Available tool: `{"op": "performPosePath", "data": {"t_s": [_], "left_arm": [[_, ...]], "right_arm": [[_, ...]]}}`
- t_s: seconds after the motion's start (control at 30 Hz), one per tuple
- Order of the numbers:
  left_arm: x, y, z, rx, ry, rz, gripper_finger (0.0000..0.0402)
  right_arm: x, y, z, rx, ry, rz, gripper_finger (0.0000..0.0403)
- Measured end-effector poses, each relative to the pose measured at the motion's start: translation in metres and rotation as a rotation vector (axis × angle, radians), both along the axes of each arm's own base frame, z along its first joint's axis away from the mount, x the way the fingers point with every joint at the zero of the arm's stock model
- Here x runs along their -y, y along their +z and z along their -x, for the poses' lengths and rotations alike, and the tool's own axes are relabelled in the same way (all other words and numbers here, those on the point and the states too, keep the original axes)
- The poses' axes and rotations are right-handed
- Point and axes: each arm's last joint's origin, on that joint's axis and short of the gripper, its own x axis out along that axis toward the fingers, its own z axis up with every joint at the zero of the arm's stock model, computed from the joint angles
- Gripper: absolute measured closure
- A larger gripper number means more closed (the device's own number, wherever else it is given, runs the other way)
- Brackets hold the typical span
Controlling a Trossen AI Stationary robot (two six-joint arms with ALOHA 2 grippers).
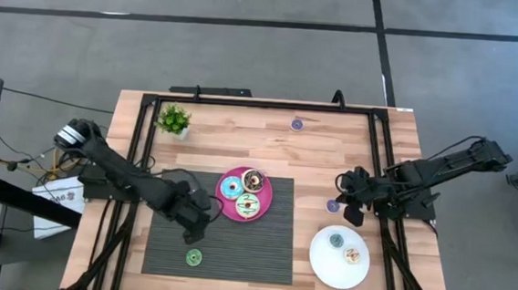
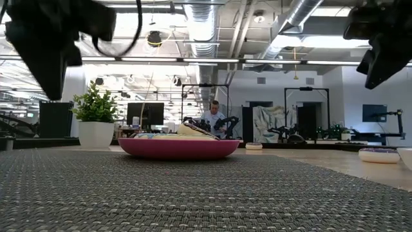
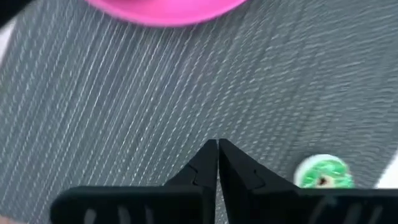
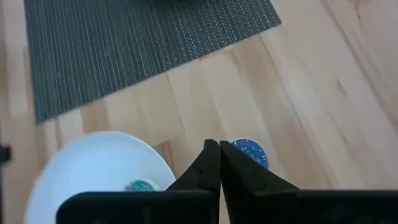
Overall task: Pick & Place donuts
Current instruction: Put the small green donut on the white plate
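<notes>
My left gripper (image 1: 203,216) hangs shut above the dark mat, just left of the pink plate (image 1: 263,211); its tips (image 3: 217,144) are closed on nothing. A green donut (image 3: 322,174) lies flat on the mat near them (image 1: 194,257). The pink plate carries a blue donut (image 1: 230,188), a brown one (image 1: 253,178) and a green one (image 1: 247,205). My right gripper (image 4: 219,144) is shut and empty above the wood, beside a purple-blue donut (image 4: 250,151) lying flat (image 1: 332,206). The white plate (image 1: 323,268) holds two donuts (image 1: 336,240) (image 1: 352,256).
Another purple donut (image 1: 296,124) lies near the table's far edge. A small potted plant (image 1: 174,119) stands at the far left corner. The dark mat (image 1: 261,250) covers the near middle. A black frame rail (image 1: 375,153) runs along the table's sides. Bare wood lies between the plates.
</notes>
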Motion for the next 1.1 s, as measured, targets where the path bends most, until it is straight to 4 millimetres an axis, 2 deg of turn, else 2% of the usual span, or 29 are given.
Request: {"op": "performPosePath", "data": {"t_s": [0.17, 0.47, 0.6, 0.83, 1.1], "left_arm": [[0.0, -0.015, -0.004, -0.09, 0.078, 0.008, 0.0346], [0.001, -0.016, -0.004, -0.102, 0.192, 0.058, 0.0202], [0.004, -0.016, -0.003, -0.128, 0.21, 0.129, 0.016], [0.018, -0.016, 0.005, -0.149, 0.313, 0.174, 0.0147], [0.039, -0.016, 0.015, -0.123, 0.6, 0.237, 0.0146]], "right_arm": [[-0.001, 0.002, -0.003, 0.029, -0.061, -0.054, 0.0403], [-0.002, 0.005, -0.007, 0.09, -0.114, -0.079, 0.0403], [-0.002, 0.006, -0.008, 0.098, -0.115, -0.082, 0.0403], [-0.001, 0.006, -0.008, 0.112, -0.137, -0.053, 0.0403], [-0.001, 0.007, -0.009, 0.124, -0.146, -0.047, 0.0403]]}}
